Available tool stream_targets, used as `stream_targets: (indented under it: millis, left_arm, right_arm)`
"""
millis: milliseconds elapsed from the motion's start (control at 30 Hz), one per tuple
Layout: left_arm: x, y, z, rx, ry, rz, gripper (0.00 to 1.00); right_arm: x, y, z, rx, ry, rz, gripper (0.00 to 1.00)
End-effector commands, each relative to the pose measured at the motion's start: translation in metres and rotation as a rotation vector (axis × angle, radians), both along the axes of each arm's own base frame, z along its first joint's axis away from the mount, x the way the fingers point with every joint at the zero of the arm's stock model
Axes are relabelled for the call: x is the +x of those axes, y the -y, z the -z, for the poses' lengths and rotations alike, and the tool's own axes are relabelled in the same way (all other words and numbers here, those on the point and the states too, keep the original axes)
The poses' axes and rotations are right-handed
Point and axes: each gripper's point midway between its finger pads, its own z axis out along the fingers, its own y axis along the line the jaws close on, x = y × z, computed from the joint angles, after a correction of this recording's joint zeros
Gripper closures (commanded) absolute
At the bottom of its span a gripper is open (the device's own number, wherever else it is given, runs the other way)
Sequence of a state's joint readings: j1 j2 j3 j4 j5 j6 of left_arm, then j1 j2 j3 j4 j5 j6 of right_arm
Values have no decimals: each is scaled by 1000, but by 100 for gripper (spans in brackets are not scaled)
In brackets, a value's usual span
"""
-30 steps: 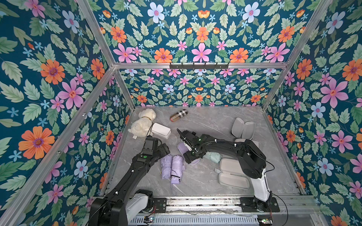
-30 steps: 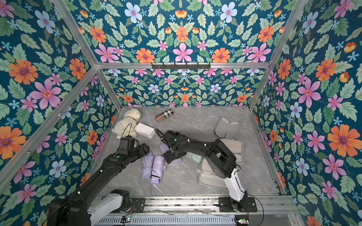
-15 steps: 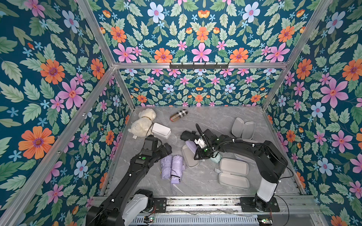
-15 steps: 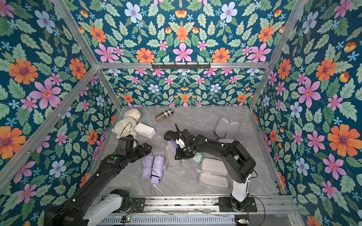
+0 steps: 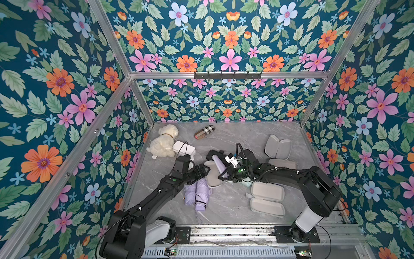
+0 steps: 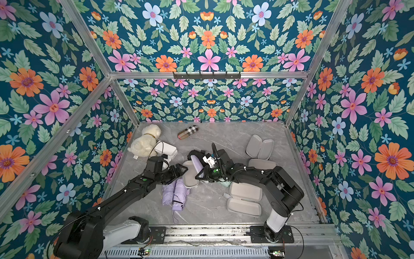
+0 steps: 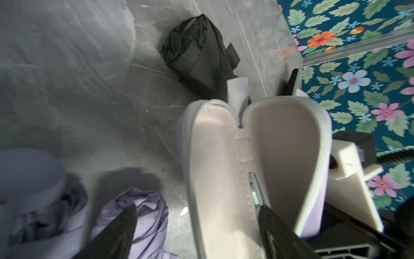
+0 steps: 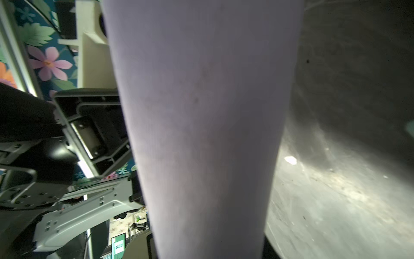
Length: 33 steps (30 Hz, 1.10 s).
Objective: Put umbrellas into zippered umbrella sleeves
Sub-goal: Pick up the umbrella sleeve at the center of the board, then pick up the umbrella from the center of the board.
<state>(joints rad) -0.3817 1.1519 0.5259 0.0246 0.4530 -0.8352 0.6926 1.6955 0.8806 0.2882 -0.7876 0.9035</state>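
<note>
The oblong clamshell zip sleeve [image 7: 212, 179] is lavender outside, pale grey within. Two folded crinkled-fabric umbrellas [image 5: 197, 192] are lavender, a third folded umbrella [image 7: 197, 53] black. The counter [image 5: 235, 139] is grey marble with white veins. The small capsule [image 5: 204, 132] is tan plaid, the plush dog [image 5: 162, 143] cream, the enclosure walls [image 5: 67, 89] teal with pink, orange and blue flowers.

Both top views overlook the whole table [image 5: 228, 201]; both wrist cameras closely face the lavender sleeve [image 7: 212, 168].
</note>
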Motion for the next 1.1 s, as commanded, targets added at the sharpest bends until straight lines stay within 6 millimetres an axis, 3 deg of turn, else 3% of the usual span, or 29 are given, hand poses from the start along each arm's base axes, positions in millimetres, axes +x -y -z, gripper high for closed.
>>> stream_targets:
  millis: [0,100,200,233,300,367,467,567,667,767,900,1067]
  left_arm:
    - [9,17,-24,-125,81,24,29]
    - [9,18,-18,-145,74,20,49]
    - [15,21,-26,-167,95,26,66]
    - [19,20,-31,-160,110,31,77]
    - [28,10,-38,-130,120,16,100]
    - [42,-21,-41,-22,105,-51,100]
    - [59,-76,-52,230,97,-180,100]
    - [67,-120,-67,502,106,-285,100]
    - [68,-148,-80,653,110,-350,100]
    - [69,-159,-93,675,136,-372,100]
    - [65,-167,-102,665,147,-382,100]
    - [56,-166,-98,625,148,-370,100]
  right_arm:
    - [6,-16,-43,208,11,-4,68]
    - [9,-19,-51,254,-9,12,68]
    - [12,-21,-51,268,-35,20,68]
    - [13,-21,-47,253,-48,27,64]
    - [16,-18,-32,188,-88,67,43]
    - [19,1,8,-3,-199,162,24]
    - [11,39,42,-309,-218,282,15]
    - [-6,44,32,-537,-133,308,10]
    - [-19,22,33,-681,-62,280,8]
    - [-24,-7,43,-720,-48,247,8]
    - [-17,-39,56,-715,-51,213,9]
    - [-11,-60,61,-703,-35,194,9]
